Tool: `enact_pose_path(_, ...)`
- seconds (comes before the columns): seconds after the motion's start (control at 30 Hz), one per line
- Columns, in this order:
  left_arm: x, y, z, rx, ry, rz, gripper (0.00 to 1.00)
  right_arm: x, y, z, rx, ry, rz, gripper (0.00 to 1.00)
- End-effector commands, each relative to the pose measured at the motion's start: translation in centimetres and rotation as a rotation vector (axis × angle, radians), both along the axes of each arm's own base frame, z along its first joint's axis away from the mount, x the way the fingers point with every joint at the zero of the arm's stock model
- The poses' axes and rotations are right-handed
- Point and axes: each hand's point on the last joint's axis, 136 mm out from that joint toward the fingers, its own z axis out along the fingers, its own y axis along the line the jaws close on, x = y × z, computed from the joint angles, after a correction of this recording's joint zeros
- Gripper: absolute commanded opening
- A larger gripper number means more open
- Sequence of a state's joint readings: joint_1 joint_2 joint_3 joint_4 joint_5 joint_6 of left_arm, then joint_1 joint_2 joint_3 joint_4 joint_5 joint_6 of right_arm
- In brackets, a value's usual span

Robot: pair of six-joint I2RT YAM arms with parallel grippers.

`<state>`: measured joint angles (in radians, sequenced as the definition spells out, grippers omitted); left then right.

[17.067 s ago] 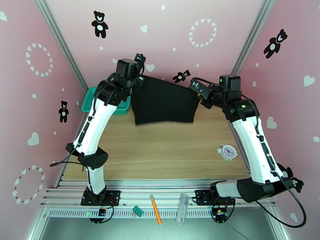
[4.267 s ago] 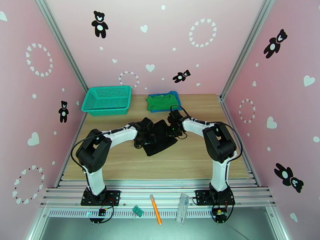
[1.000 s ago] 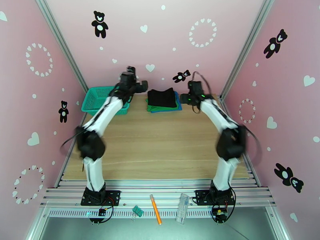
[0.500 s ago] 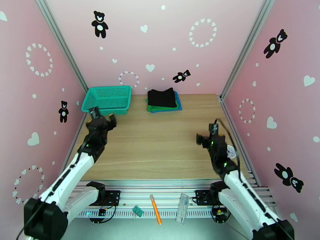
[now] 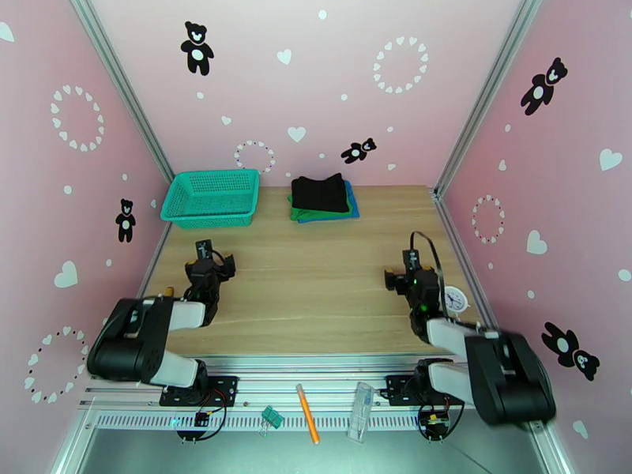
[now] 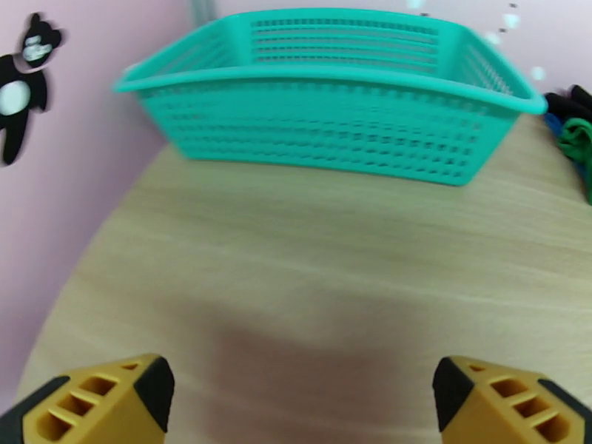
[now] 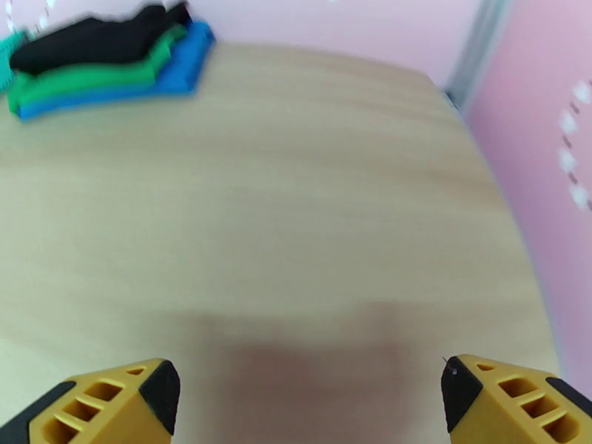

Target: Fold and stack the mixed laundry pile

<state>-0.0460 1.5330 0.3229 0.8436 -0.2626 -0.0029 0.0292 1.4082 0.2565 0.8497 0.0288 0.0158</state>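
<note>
The laundry pile (image 5: 320, 195) lies folded and stacked at the back middle of the table, black on top, green under it, blue at the bottom. In the right wrist view the stack (image 7: 103, 61) sits far off at the upper left. The left wrist view catches its black and green edge (image 6: 576, 131) at the right border. My left gripper (image 5: 212, 261) hovers low over the near left of the table, open and holding nothing, yellow fingertips (image 6: 111, 397) wide apart. On the near right, my right gripper (image 5: 403, 272) is likewise open and holds nothing, fingertips (image 7: 126, 401) spread.
A teal mesh basket (image 5: 212, 197) stands at the back left, straight ahead of the left gripper (image 6: 303, 397). A small white clock (image 5: 454, 300) lies beside the right arm. An orange pen (image 5: 307, 424) and a clear plastic piece (image 5: 362, 400) rest on the front rail.
Both arms have drawn back from the stack at the far edge to the near side of the table. The black garment stays on top of the stack.
</note>
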Motion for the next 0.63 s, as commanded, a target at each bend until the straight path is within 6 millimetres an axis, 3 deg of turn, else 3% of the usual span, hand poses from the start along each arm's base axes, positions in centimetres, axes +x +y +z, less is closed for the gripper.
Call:
enact_pose_path(0.0, 1.9, -1.7, 2.9, -0.038, -0.102, -0.136, 0.98, 3.2, 2.4, 1.6, 0.064, -0.107, 0.141, 0.99)
enact_pose_path(0.03, 2.0, -1.4, 2.9, -0.05, -0.101, -0.124, 0.99, 3.5, 1.8, 0.6, 0.077, 0.042, 0.116, 0.99)
enact_pose_path(0.07, 2.0, -1.2, 2.8, -0.052, -0.091, -0.115, 0.98, 3.9, 1.4, 0.0, 0.08, 0.053, 0.09, 0.99)
enact_pose_path(0.13, 2.0, -1.2, 2.8, -0.05, -0.092, -0.113, 0.99, 3.6, 0.6, 0.2, 0.07, 0.035, 0.039, 0.99)
enact_pose_path(0.6, 2.0, -1.2, 2.8, -0.05, -0.093, -0.113, 0.98, 3.8, 0.9, 0.3, 0.045, 0.038, 0.032, 0.99)
